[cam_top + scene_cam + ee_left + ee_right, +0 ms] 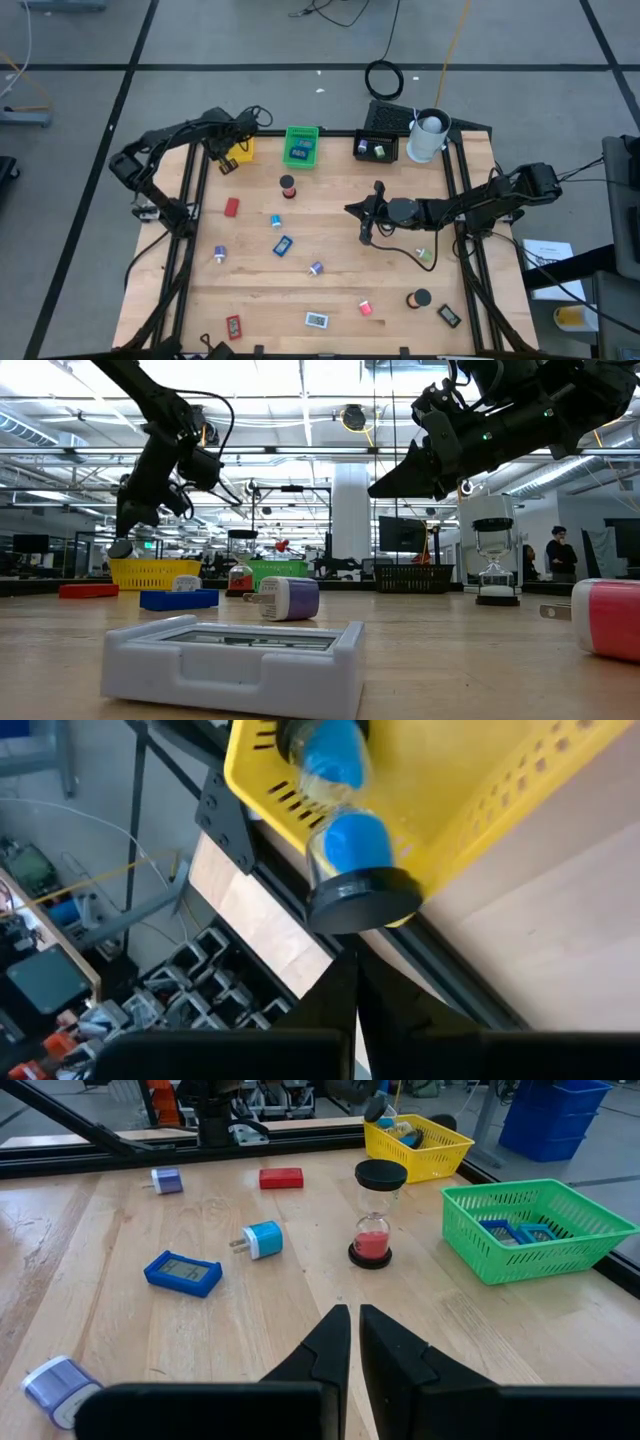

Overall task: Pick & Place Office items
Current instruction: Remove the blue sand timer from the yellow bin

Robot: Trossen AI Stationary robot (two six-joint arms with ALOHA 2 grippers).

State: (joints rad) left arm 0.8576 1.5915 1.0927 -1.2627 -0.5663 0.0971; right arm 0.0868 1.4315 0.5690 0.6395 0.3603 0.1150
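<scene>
The right gripper (352, 210) hangs closed and empty above the table's middle; the upright red-sand hourglass with black caps (288, 186) stands at about ten o'clock from it in the high view, probably the nearer arm's pick. The left gripper (222, 152), closed, hovers over the yellow plastic basket (243, 152), apparently holding nothing.

My left jaws hang over a tray (240, 152) at the table's (330, 280) far left corner; an hourglass (345, 830) lies in it. Another tray (301, 146) sits to its right.

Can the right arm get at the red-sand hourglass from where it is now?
Probably yes. The right pincer is shut and points at the hourglass, which stands upright on bare wood with nothing between them. The green tray sits off to one side.
</scene>
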